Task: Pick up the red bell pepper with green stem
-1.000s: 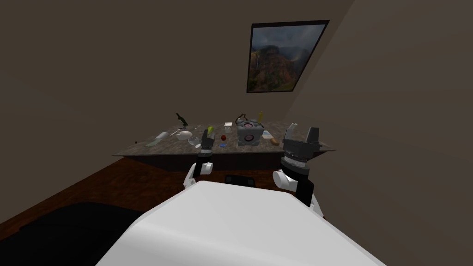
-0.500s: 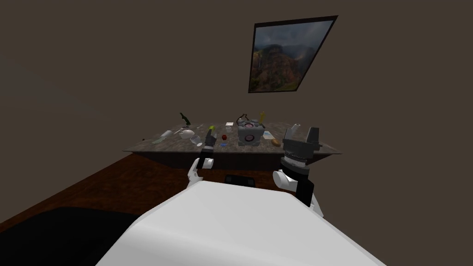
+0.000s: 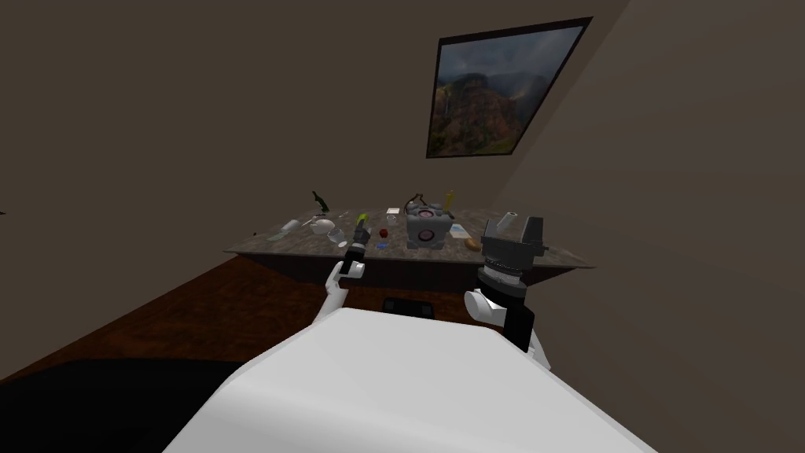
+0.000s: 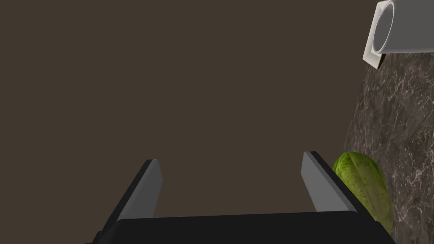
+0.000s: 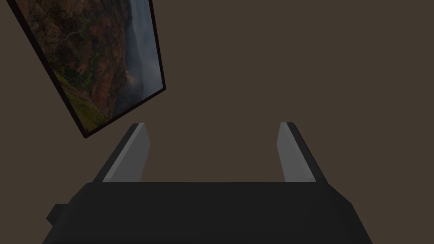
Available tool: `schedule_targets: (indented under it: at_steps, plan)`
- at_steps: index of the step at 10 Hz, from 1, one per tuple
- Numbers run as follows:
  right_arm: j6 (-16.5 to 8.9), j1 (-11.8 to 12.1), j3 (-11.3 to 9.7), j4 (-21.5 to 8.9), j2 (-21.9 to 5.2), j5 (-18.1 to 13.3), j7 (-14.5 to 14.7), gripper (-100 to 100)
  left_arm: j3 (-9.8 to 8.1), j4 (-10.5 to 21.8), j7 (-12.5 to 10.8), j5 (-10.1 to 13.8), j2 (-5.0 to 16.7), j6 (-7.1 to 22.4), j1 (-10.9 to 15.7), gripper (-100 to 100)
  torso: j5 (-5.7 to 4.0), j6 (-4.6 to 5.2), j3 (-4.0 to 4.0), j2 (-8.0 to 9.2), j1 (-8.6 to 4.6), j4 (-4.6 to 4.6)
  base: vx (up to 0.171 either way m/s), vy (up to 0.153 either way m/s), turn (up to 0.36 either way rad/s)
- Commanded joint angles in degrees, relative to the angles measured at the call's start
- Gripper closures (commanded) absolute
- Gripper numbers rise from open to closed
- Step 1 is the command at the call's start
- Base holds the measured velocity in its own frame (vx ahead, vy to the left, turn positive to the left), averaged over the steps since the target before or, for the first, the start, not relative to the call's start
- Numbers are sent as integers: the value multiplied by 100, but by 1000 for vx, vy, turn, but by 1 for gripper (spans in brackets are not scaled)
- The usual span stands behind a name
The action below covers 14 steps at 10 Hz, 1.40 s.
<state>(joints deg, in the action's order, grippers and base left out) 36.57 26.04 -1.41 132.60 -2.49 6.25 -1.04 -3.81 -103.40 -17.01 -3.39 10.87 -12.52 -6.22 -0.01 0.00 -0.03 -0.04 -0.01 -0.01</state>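
The red bell pepper (image 3: pixel 383 233) is seen lying on the dark marbled surface (image 3: pixel 440 253). It sits just beside the left gripper (image 3: pixel 361 229), on that gripper's right, between it and a grey cube (image 3: pixel 428 229). Gripper and pepper are apart. In the left wrist view the left gripper's fingers (image 4: pixel 149 185) are held wide apart, and a plain brown wall is faced beyond them. A green ridged fruit (image 4: pixel 365 186) is found just beside one finger, resting on the surface, and a white tube (image 4: pixel 402 29) lies farther along the surface's edge. A small blue item (image 3: pixel 381 246) is placed near the pepper, and a white bowl (image 3: pixel 321 227) lies to the left of the gripper. The right gripper (image 3: pixel 515 226) is held up near the right end of the surface, its fingers likewise spread apart.
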Motion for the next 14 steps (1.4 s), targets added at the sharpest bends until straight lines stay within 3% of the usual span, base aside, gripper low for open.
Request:
schedule_targets:
  at_steps: [1,2,3,4,6,7,8,14]
  plan:
    - [0,0,0,0,0,0,0,0,3,129,-38,15,22,161,75,-100,0,0,0,0,0,0,0,-7,45]
    - [0,0,0,0,0,0,0,0,-23,398,-123,70,119,392,348,-100,0,0,1,1,-1,0,1,-9,98]
    - [0,0,0,0,0,0,0,0,-23,436,-123,70,119,418,348,-100,0,-1,0,1,-2,0,2,-11,42]
    - [0,0,0,0,0,0,0,0,-48,682,-211,131,214,616,577,-100,0,0,0,1,-2,0,3,-10,66]
    - [0,0,0,0,0,0,0,0,-48,753,-211,131,214,686,628,-100,0,0,0,1,-2,0,1,-5,24]
    - [0,0,0,0,0,0,0,0,-71,981,-300,197,307,963,871,-100,0,1,1,2,-1,0,0,-7,88]
    - [0,0,0,0,0,0,0,0,-71,1077,-300,197,307,963,916,-100,0,-1,0,1,0,0,2,-10,46]
    - [0,0,0,0,0,0,0,0,-128,2078,-576,419,549,1829,1810,-100,-1,0,0,0,-5,0,1,-16,55]
